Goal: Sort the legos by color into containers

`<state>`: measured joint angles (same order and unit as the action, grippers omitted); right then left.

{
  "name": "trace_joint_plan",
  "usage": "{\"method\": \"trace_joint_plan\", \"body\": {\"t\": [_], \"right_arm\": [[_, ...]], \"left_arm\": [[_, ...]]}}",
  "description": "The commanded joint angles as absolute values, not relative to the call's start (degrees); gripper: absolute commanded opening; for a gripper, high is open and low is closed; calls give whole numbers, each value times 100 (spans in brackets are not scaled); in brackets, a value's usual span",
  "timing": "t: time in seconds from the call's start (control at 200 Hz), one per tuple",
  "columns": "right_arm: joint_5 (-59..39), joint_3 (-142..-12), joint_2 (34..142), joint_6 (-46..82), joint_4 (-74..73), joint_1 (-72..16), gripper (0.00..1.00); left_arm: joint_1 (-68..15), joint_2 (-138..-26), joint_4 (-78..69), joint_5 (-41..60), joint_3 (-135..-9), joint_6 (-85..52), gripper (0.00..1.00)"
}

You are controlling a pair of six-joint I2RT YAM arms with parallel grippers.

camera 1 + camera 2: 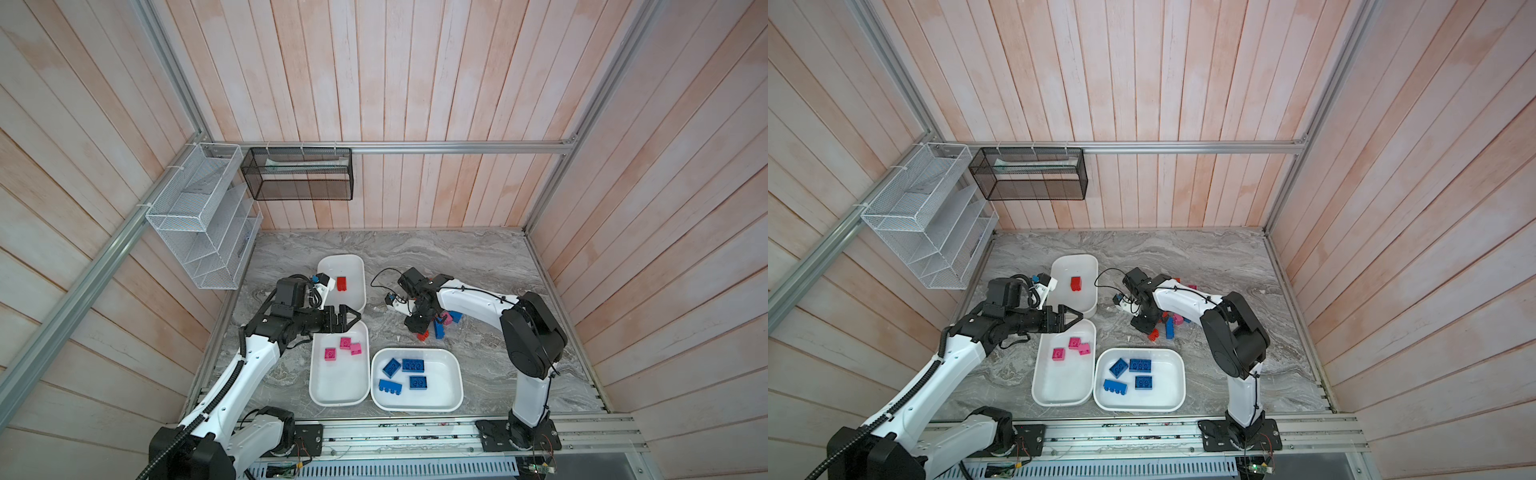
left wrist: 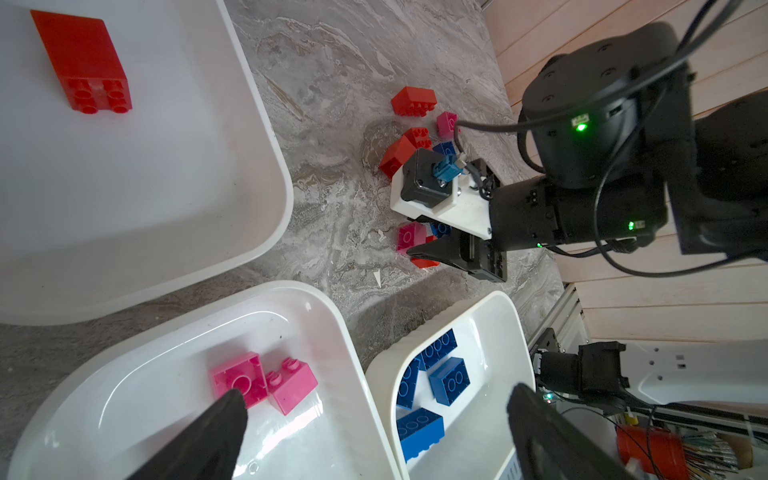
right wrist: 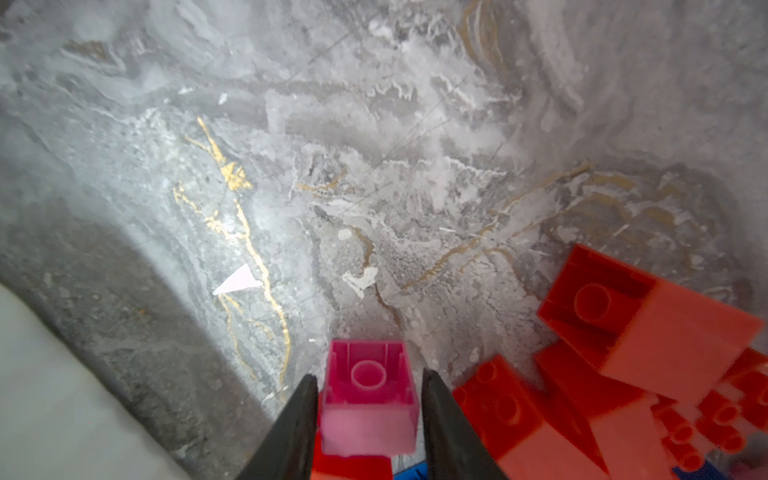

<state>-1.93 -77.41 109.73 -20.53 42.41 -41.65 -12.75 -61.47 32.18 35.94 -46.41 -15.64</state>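
A pink brick (image 3: pixel 368 397) sits between the two black fingers (image 3: pixel 291 432) of the right claw (image 3: pixel 368 419), lying on its side with its hollow side showing. The fingers stand close on each side of it, but I cannot tell if they squeeze it yet or just sit beside it. It rests at the edge of the loose pile (image 1: pixel 436 326) of red, blue and pink bricks on the worktop (image 1: pixel 478 266), and red bricks (image 3: pixel 648 328) lie right next to it. To do this step well, the claw should pinch the pink brick on its flat sides, then lift straight up so the red ones do not get bumped or come along. The pink tub (image 1: pixel 340 386) with three pink bricks (image 1: pixel 345 349) is where it belongs, beside the blue tub (image 1: pixel 444 395) and near the red tub (image 1: pixel 332 266). The left claw (image 1: pixel 347 318) hangs wide open and empty over the far end of the pink tub, so the right arm should watch out for it.
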Motion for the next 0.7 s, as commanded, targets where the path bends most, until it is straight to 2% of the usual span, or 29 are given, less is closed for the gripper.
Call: {"method": "trace_joint_plan", "body": {"t": [0.0,0.485,0.695], "right_arm": [[-75,-7850,11118,-1979,4455,-4210,42],[-122,-8029,11164,-1969,4522,-4210,28],[-364,-8316,10884,-1960,4433,-4288,27]], "left_arm": [[-1231,-6071,3226,3586,-4685,-1479,100],[-1226,-6103,3226,3603,-4721,-1459,100],[-1225,-6109,3286,3552,-4823,-1430,100]]}}
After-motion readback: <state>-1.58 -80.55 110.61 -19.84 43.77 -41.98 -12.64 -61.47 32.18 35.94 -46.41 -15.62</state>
